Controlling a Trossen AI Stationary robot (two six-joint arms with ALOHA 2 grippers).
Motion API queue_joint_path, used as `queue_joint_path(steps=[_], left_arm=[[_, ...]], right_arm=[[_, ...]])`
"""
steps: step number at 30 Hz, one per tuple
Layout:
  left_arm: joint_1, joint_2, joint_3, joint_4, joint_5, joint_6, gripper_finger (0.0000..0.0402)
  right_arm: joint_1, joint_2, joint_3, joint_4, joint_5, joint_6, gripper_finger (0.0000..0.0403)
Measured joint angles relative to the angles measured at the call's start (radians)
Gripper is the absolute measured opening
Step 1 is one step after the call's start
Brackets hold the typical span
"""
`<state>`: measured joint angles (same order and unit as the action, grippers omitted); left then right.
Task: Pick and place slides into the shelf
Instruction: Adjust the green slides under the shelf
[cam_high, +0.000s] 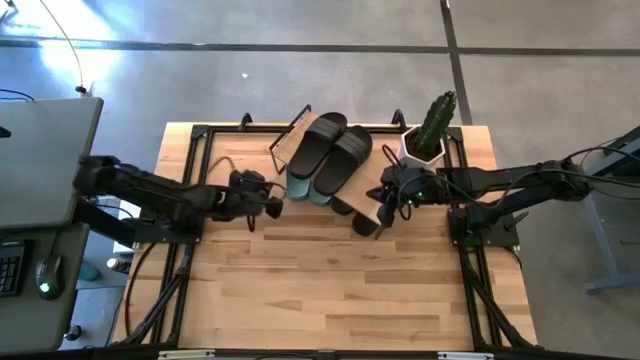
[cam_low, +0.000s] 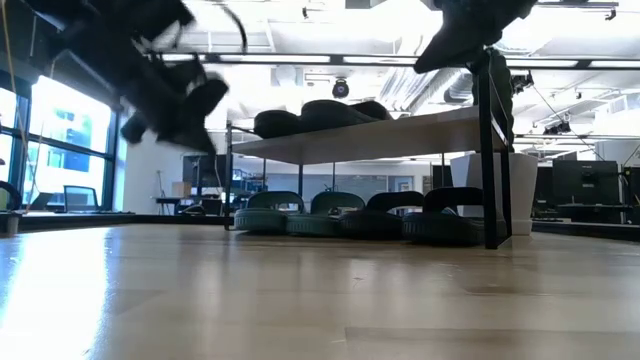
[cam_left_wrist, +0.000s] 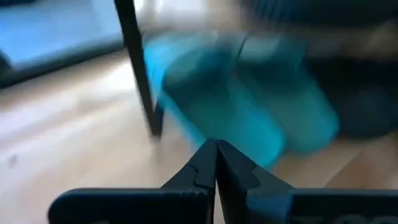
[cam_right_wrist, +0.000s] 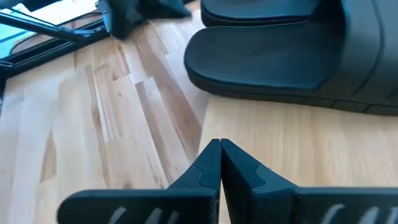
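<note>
- Slides are seen at the shelf (cam_high: 300, 140): one black pair (cam_high: 332, 148) is laid on its plank top, while the green pair (cam_low: 300, 213) and another black pair (cam_low: 420, 215) are lined beneath.
- Left gripper (cam_high: 276, 207), pressed closed and empty, is held beside the green pair.
- Right gripper (cam_high: 378, 195), likewise closed and empty, is held over the shelf's plank.

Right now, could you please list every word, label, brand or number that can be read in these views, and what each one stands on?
None: no readable text in any view.
The black slides on the shelf show no legible brand.
The white pot bears no label.
</note>
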<state>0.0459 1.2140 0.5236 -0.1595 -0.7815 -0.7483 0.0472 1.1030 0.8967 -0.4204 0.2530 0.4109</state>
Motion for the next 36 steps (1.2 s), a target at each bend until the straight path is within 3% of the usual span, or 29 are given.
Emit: queue_joint_path(steps=[6,9,13,20,23,26,30,36], left_arm=[[0.086,-0.255,0.005,0.189,-0.032,0.192,0.0],[0.227,-0.352,0.053,0.209,0.077,0.271,0.0],[0.488,-0.37,0.173,0.115,0.303,0.302,0.0],[0.968,-0.13,0.404,-0.141,0.903,0.209,0.0],[1.094,0.022,0.468,-0.173,1.15,0.182,0.0],[1.168,0.16,0.512,-0.174,1.321,0.171,0.0],[1.225,0.312,0.558,-0.175,1.443,0.175,0.0],[1.252,0.455,0.602,-0.194,1.389,0.227,0.0]], right_arm=[[-0.041,-0.006,0.0,0.0,-0.034,-0.039,0.0],[-0.077,-0.006,0.0,-0.001,-0.088,-0.078,0.0],[-0.136,-0.006,0.0,-0.001,-0.187,-0.125,0.0],[-0.209,-0.006,0.0,-0.001,-0.331,-0.175,0.0],[-0.216,-0.01,0.0,-0.003,-0.336,-0.19,0.0],[-0.217,-0.023,0.0,-0.009,-0.331,-0.183,0.0],[-0.217,-0.049,0.0,-0.033,-0.29,-0.139,0.0],[-0.217,-0.094,0.0,-0.065,-0.227,-0.042,0.0]])
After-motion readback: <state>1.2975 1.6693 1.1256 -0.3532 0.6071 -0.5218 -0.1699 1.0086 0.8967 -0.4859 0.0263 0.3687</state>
